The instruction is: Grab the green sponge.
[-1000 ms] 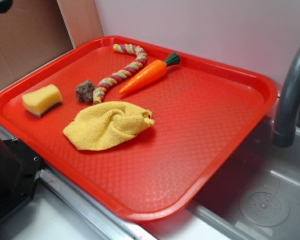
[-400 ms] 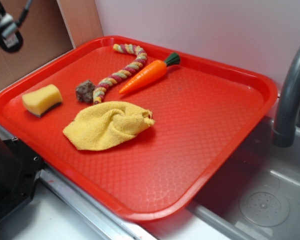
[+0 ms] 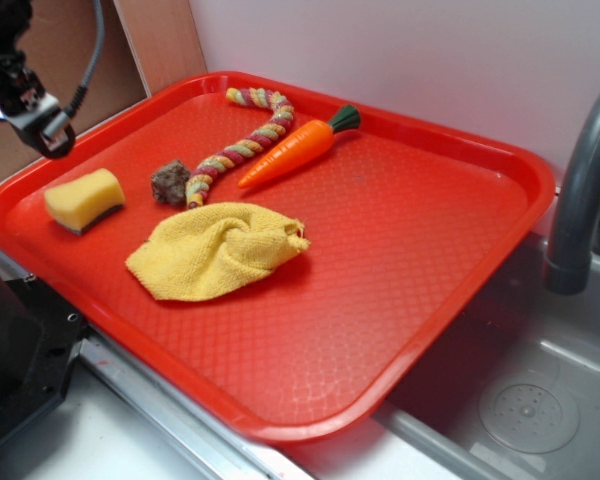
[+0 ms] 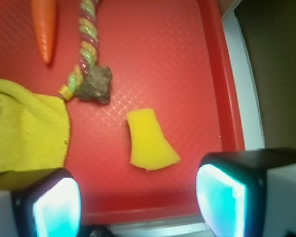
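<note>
Jaws spread wide, empty, gripper hanging above green sponge, on red tray

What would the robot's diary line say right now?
goal: sponge | tool: open, above sponge, not touching | sponge: on tray, near rock lump

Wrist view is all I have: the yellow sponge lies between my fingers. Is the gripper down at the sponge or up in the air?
Observer: The gripper hangs in the air over the red tray's left rear rim, clear of the green sponge.
Operator: Does the sponge have a scouring face?
Observer: Yes, a thin dark layer shows along its underside, against the tray.
Operator: Anything outside the tray?
Observer: A grey faucet stands to the tray's right, far from the sponge.
</note>
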Robot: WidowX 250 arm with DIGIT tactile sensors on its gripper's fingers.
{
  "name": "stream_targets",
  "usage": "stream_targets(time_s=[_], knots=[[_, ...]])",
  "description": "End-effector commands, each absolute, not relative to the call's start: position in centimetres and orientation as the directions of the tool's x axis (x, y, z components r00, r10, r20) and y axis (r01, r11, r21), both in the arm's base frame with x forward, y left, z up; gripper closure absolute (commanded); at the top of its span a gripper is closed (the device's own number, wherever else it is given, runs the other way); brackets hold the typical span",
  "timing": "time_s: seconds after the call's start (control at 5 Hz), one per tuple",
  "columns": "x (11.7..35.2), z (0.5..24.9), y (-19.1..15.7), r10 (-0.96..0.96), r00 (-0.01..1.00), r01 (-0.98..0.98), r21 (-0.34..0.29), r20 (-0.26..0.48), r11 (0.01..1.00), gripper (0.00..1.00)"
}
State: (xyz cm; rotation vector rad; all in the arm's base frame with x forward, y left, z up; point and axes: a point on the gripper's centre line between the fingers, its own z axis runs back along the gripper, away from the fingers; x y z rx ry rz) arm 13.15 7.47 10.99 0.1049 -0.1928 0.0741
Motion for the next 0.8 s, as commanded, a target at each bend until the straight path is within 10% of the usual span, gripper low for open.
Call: stream_targets(time_s=[0.0, 0.4, 0.6], knots=[[14.3, 6.2, 9.1, 0.004, 0.987, -0.029, 0.151, 0.159, 0.988, 0.00], [14.5, 2.9, 9.1, -0.039, 0.991, 0.019, 0.153, 0.126, 0.988, 0.00], [14.5, 2.4, 8.9, -0.052, 0.991, 0.034, 0.146, 0.124, 0.989, 1.00]])
